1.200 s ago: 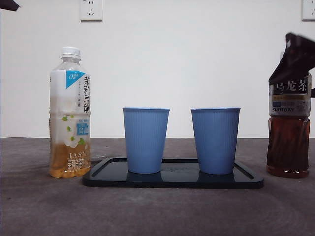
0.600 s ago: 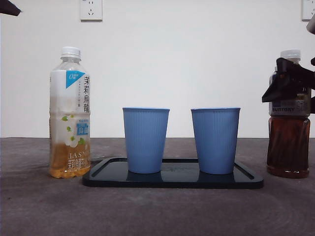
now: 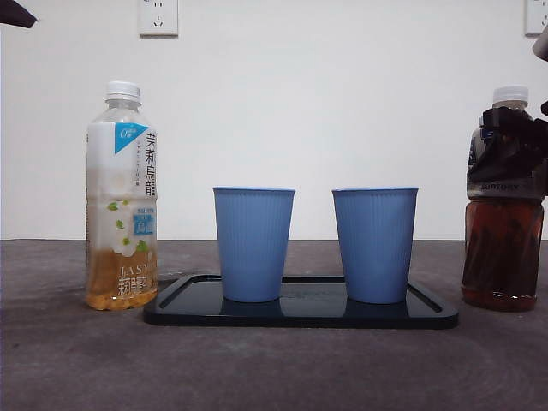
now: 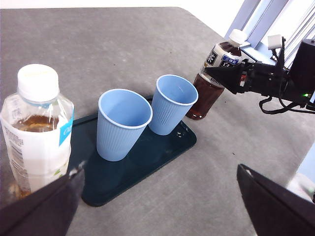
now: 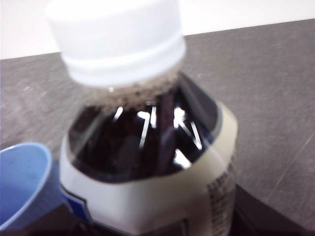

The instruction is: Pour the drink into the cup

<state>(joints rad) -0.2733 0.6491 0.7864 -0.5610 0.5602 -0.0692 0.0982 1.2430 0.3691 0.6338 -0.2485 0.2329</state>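
A dark tea bottle (image 3: 502, 257) with a white cap stands on the table right of the tray. My right gripper (image 3: 514, 141) is shut on its label, well below the cap. It also shows in the left wrist view (image 4: 224, 78), where the bottle (image 4: 206, 91) leans a little. The right wrist view is filled by the bottle (image 5: 147, 147). Two empty blue cups (image 3: 253, 244) (image 3: 374, 244) stand upright on a black tray (image 3: 300, 315). My left gripper (image 4: 160, 206) is open and empty, held high above the table's left side.
A jasmine tea bottle (image 3: 122, 197) with a white label and a little liquid stands left of the tray, also in the left wrist view (image 4: 37, 132). The wall behind carries a socket (image 3: 158, 17). A black arm tip (image 3: 13, 13) shows at the top left corner.
My right gripper came down from the dark bottle's top to its label and closed on it. The bottle shifted slightly. The cups and the jasmine bottle have not moved.
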